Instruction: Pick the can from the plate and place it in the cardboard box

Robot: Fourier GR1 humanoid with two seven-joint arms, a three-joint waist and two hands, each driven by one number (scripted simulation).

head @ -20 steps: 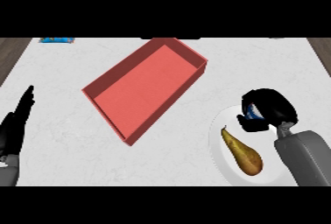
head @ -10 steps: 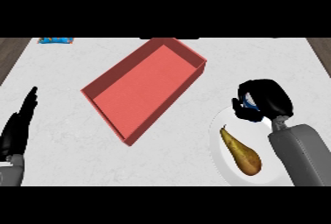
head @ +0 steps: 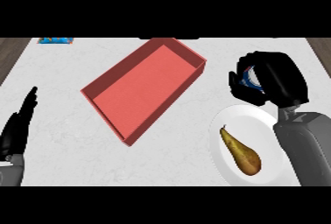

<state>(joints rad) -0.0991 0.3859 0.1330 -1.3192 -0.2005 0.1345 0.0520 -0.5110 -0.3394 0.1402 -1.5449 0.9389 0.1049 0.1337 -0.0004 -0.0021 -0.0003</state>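
My right hand [head: 279, 81] is curled round the can [head: 251, 80], of which only a blue and white sliver shows between the fingers. The hand holds it above the counter, just beyond the far rim of the white plate [head: 231, 121] and to the right of the box. The box [head: 143, 87] is a shallow red tray-like container lying diagonally across the middle of the counter. My left hand [head: 18, 127] rests open at the left edge, fingers pointing away.
A brown pear [head: 241, 152] lies on the white plate at the lower right. A small blue object [head: 55, 40] sits at the counter's far left edge. The marble counter [head: 77, 153] spreads out on both sides of the box.
My right hand has lifted the can off the plate and carried it up and away from me, toward the box's far corner. The left hand has barely shifted.
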